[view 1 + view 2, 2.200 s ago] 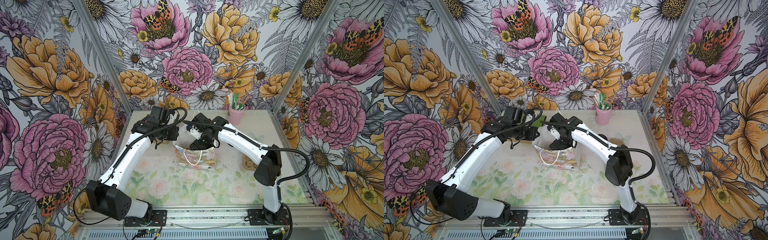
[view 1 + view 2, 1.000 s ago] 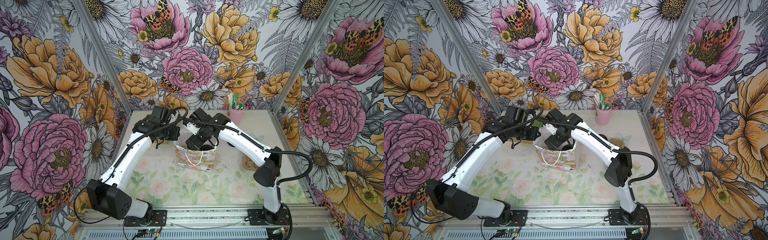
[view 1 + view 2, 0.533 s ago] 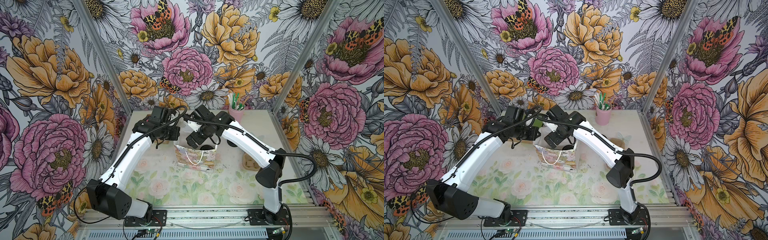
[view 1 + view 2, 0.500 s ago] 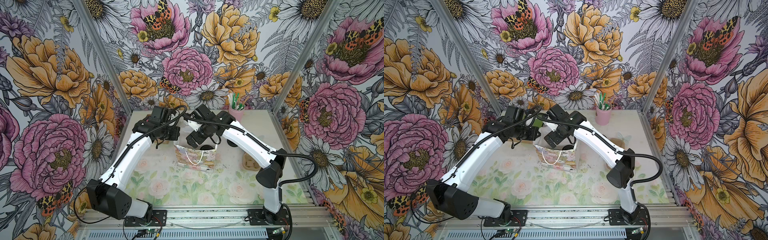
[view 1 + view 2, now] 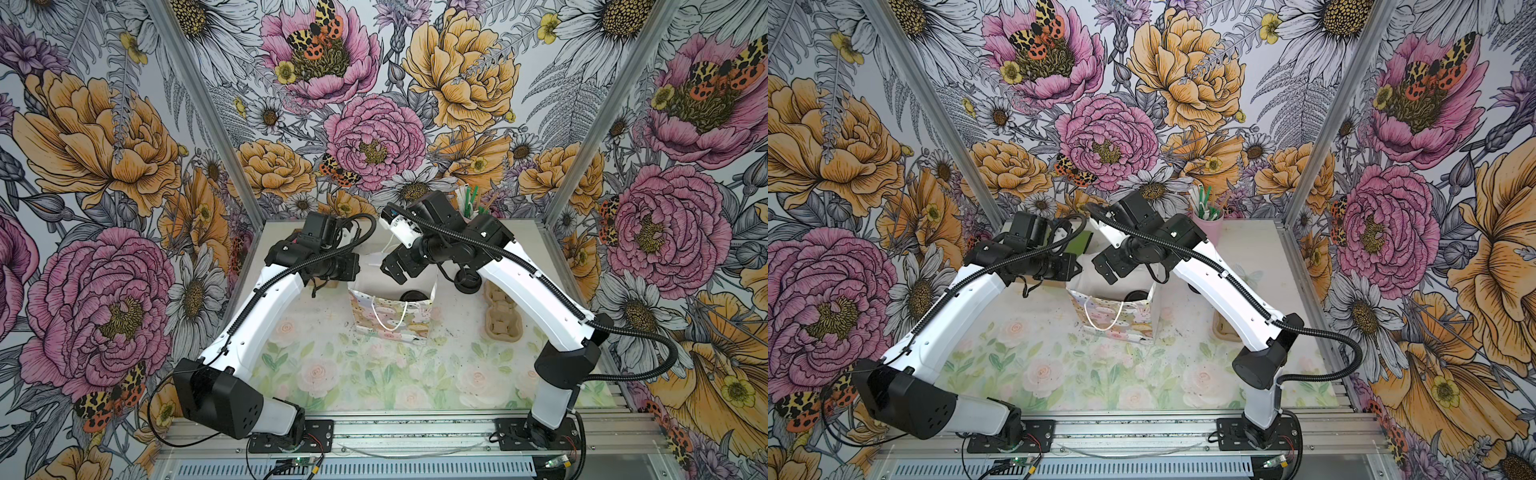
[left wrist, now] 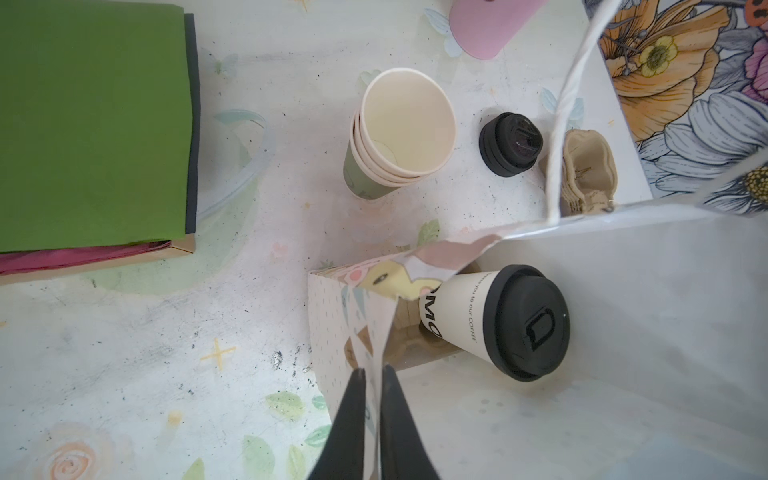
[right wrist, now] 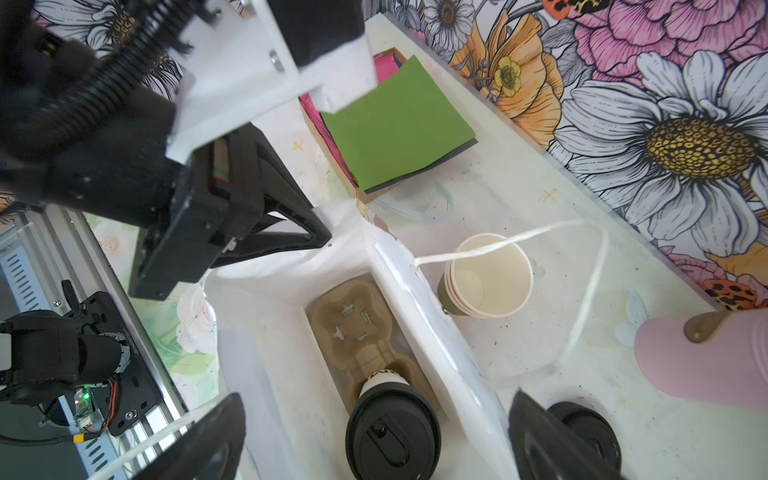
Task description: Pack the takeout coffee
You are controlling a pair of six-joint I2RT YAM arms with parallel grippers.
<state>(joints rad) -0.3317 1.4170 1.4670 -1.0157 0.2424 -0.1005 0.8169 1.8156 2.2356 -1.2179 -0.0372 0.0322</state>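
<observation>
Paper bag [image 6: 623, 291] holding one takeout coffee [image 6: 498, 320], left end effector [image 6: 374, 374] pinching its rim, right end effector [image 7: 376, 401] spread

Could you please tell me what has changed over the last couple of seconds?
The right gripper rose out of the gift bag, jaws open, leaving the takeout coffee standing in the cup carrier inside. The left gripper stayed at the bag's rim, a finger on either side, and the bag itself did not move.

Bright even light; soft shadows; wrist-view edges blurred
</observation>
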